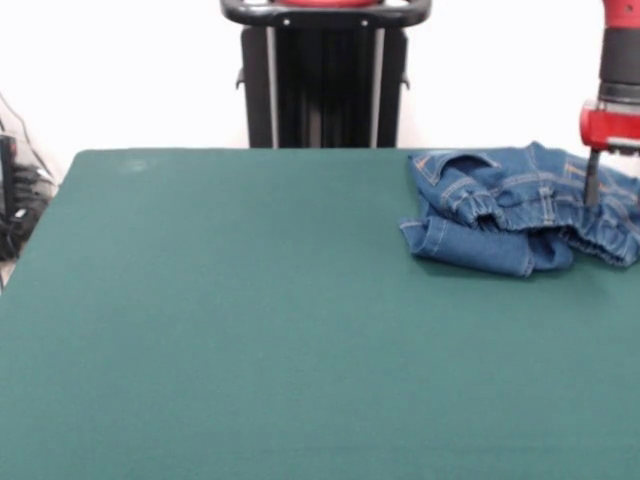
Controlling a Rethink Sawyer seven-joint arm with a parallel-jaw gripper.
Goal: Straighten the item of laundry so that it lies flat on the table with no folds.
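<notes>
The small pair of blue denim jeans (pixel 520 210) lies crumpled and folded over itself at the far right of the dark green table (pixel 250 300). Its gathered elastic waistband and orange-tan stitching face the camera. The right end of the jeans runs out of the picture. My gripper (pixel 596 190) comes down from the red and black arm at the right edge. It stands over the right part of the jeans, at or just above the cloth. It is partly cut off by the picture's edge, so I cannot see whether it is open or shut.
The robot's black pedestal (pixel 325 80) stands behind the table's far edge at the middle. Dark cables (pixel 15 200) hang off the table's left side. A white wall is behind.
</notes>
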